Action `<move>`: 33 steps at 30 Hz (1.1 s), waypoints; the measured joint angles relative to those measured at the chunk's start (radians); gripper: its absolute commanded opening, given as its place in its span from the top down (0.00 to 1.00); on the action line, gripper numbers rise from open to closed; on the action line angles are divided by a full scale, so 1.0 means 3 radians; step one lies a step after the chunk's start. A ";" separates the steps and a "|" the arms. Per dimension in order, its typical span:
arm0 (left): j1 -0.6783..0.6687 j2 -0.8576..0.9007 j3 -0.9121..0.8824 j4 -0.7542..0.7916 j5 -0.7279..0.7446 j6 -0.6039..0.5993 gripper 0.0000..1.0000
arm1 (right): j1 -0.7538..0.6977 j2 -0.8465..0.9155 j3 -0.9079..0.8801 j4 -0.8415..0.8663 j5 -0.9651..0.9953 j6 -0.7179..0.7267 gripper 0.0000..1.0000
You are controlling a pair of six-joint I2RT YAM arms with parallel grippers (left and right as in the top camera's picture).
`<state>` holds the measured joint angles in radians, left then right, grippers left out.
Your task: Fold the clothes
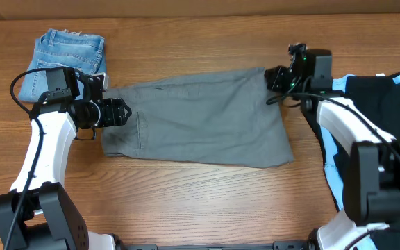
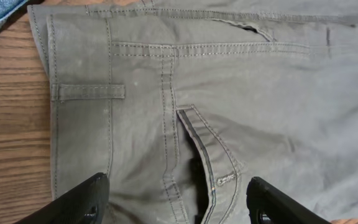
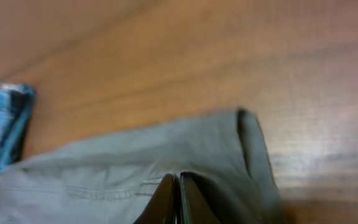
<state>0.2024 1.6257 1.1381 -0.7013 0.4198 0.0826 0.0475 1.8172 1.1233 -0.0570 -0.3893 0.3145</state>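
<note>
One pair of shorts flat mid-worktop, waistband toward left edge. Left gripper apart over waistband; right gripper clamped on far hem corner. Carry hem leftward, edges aligned.

From above, the left gripper covers the waistband end of the grey shorts near the left edge of the worktop. The left arm hides the near corner of the denim shorts. The black garment runs off past the right edge. The right wrist view is blurred. There the right gripper is cut off at the bottom, its jaws pressed together over grey cloth. I cannot tell whether fabric sits between them.
</note>
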 measured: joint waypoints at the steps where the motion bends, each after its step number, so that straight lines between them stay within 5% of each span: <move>1: 0.0000 0.0000 0.0000 0.0008 0.0000 0.0000 0.27 | 0.0000 -0.0025 0.0005 0.0025 0.0001 0.0009 0.96; 13: 0.0000 0.0000 0.0000 0.0042 0.0000 -0.0001 0.26 | 0.0004 -0.0024 0.0008 0.0435 0.0310 0.0111 0.92; 14: 0.0000 0.0000 0.0000 0.0043 0.0000 -0.0001 0.26 | 0.0004 -0.0011 0.0008 0.0467 0.0329 0.0125 0.87; 17: 0.0000 0.0000 0.0000 0.0043 0.0000 0.0000 0.23 | 0.0003 0.0070 0.0008 0.0525 0.0375 0.0173 0.25; 19: 0.0000 0.0000 0.0000 0.0043 0.0000 0.0000 0.21 | 0.0003 0.0134 0.0008 0.0512 0.0402 0.0170 0.13; 24: -0.0020 0.0000 0.0000 0.0042 0.0001 0.0009 0.25 | -0.0017 0.0191 0.0009 0.0309 0.0425 0.0168 0.21; 33: -0.0347 0.0000 0.0000 0.0167 0.0029 0.0216 0.54 | -0.0300 -0.0192 0.0010 -0.0971 0.0028 0.0146 0.36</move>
<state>0.0982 1.6257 1.1381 -0.6514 0.4286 0.1474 -0.0425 1.7596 1.1263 -0.3485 -0.3809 0.3584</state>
